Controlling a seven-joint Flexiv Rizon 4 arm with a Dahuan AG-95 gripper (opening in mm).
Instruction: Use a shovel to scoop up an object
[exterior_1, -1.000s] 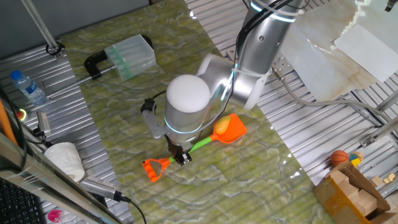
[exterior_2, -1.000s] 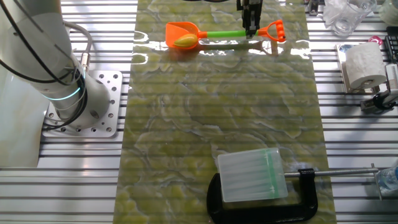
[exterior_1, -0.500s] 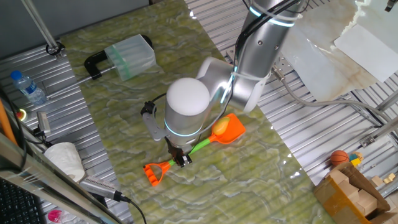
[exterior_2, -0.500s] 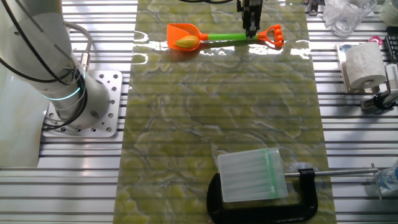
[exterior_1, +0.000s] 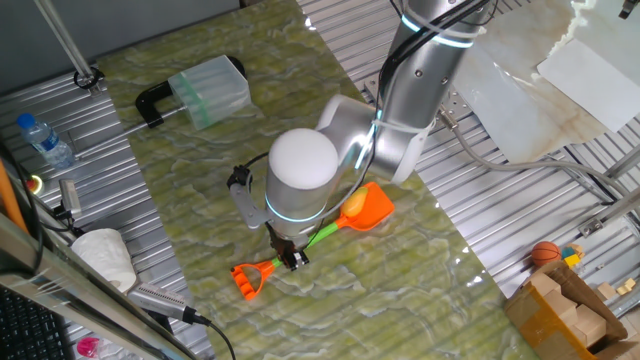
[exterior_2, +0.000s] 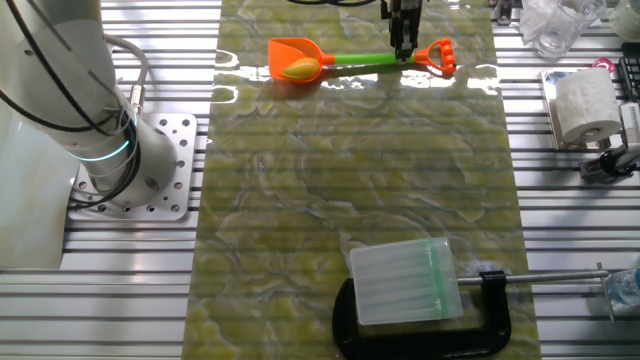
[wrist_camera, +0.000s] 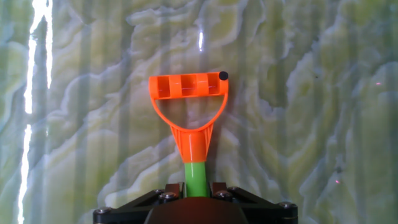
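The hand is clamped on the green shaft of the shovel near its orange handle end, and the yellow lump sits in the blade at the far end, above the tabletop.
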